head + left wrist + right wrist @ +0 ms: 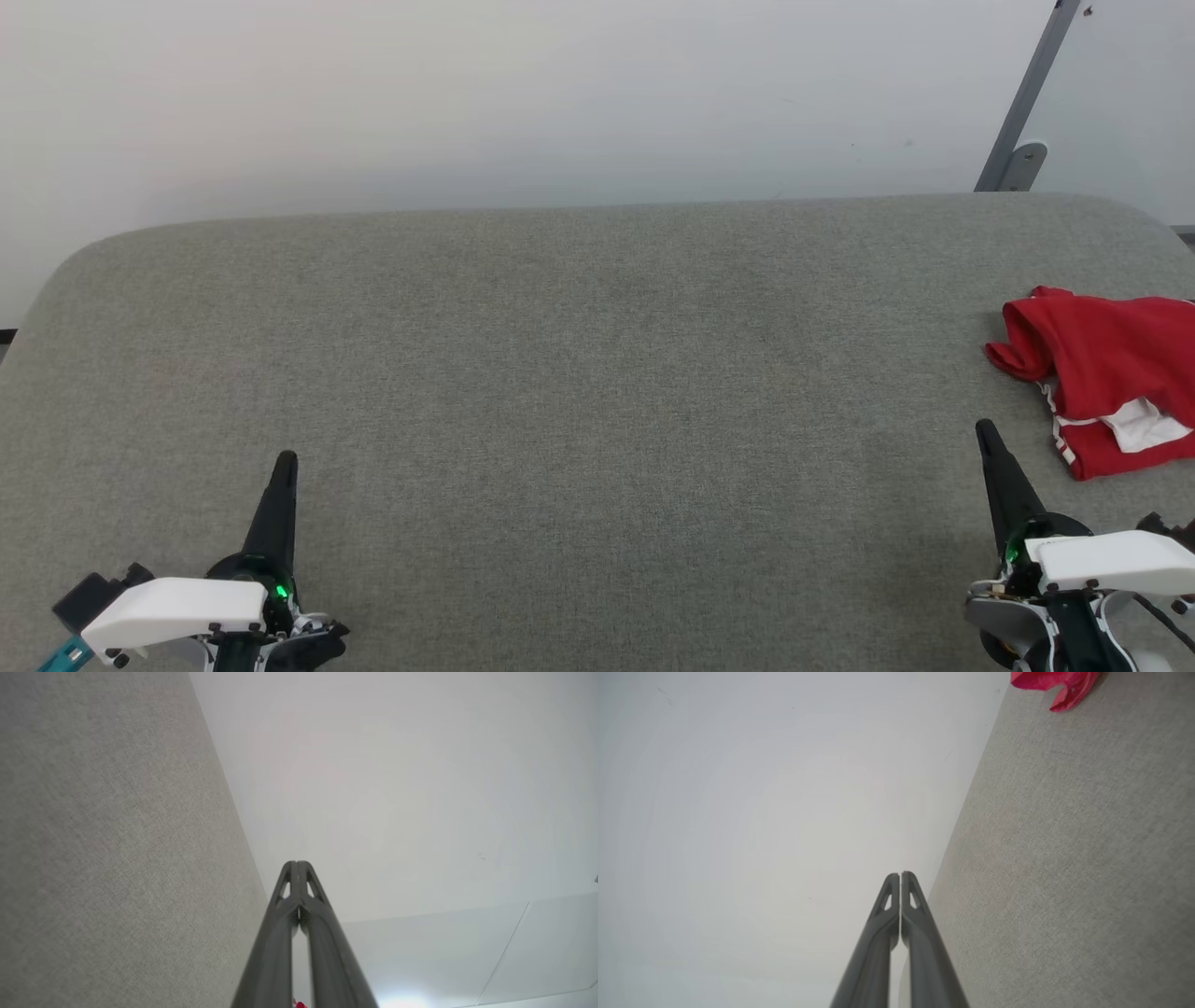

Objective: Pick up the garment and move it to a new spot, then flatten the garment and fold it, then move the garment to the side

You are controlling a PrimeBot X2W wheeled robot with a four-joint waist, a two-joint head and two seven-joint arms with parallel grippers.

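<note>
Head view: garment (1102,369) red and white; right wrist view: red corner

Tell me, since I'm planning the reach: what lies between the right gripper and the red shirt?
Just bare grey table between the right gripper and the shirt; the head view shows it.

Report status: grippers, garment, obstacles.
Left gripper shut, empty. Right gripper shut, empty. Garment crumpled, untouched, far right on table. No obstacle seen.
</note>
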